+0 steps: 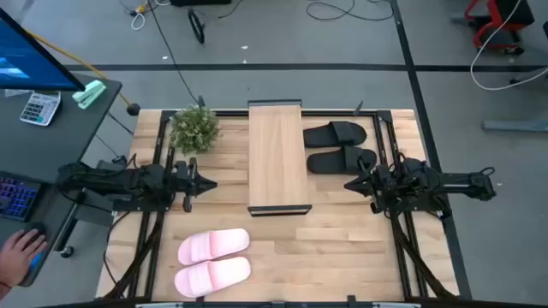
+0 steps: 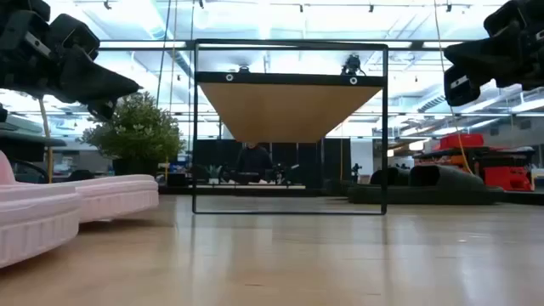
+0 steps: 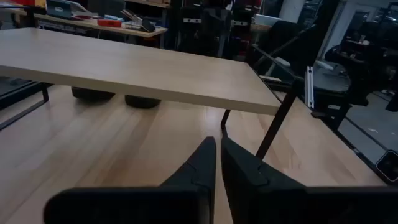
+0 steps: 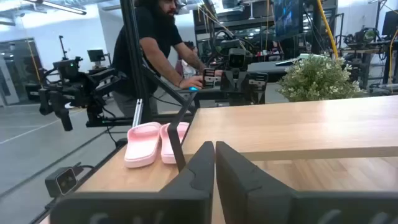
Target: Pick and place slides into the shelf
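The shelf [image 1: 276, 156] stands mid-table on its thin black frame, its light wood plank top also in the low view [image 2: 289, 106]. The pale pink slides [image 1: 213, 259] lie side by side near the table's near-left edge; they show in the right wrist view [image 4: 151, 143]. The black slides [image 1: 338, 146] lie soles down right of the shelf, toward the far edge. My left gripper [image 1: 208, 183] hovers shut left of the shelf, above the table. My right gripper [image 1: 349, 184] hovers shut right of the shelf, just near of the black pair. Both touch nothing.
A small potted plant [image 1: 194, 128] stands at the table's far-left corner. A person [image 4: 155, 56] stands beyond the table's left side at a desk with a keyboard and calculator [image 1: 38, 107]. Bare slatted wood lies between the shelf and the near edge [image 1: 342, 248].
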`<action>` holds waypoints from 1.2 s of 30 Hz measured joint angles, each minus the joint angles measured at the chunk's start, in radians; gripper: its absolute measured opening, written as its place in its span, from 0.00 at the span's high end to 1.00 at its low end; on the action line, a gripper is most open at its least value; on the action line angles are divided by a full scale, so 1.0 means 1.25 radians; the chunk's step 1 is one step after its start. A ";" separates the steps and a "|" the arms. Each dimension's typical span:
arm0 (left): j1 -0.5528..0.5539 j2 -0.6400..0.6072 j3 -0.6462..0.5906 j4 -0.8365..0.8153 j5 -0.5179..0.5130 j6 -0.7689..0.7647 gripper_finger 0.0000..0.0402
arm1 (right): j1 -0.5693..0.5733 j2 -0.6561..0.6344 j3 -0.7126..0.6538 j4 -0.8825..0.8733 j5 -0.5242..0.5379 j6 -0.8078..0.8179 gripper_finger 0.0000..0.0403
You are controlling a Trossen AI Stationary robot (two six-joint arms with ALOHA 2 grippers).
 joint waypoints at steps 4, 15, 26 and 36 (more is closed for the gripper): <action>0.000 0.000 0.000 0.000 0.000 0.000 0.91 | 0.000 0.000 0.000 0.000 0.000 0.000 0.94; 0.000 0.000 0.000 0.000 0.000 0.000 0.94 | 0.000 0.000 0.000 0.000 0.000 0.000 0.94; 0.000 0.000 0.000 0.000 0.000 -0.001 0.90 | 0.000 0.000 0.000 0.000 0.000 0.000 0.94; 0.000 0.000 0.000 0.000 0.000 0.000 0.93 | 0.000 0.000 0.000 0.000 0.000 0.000 0.94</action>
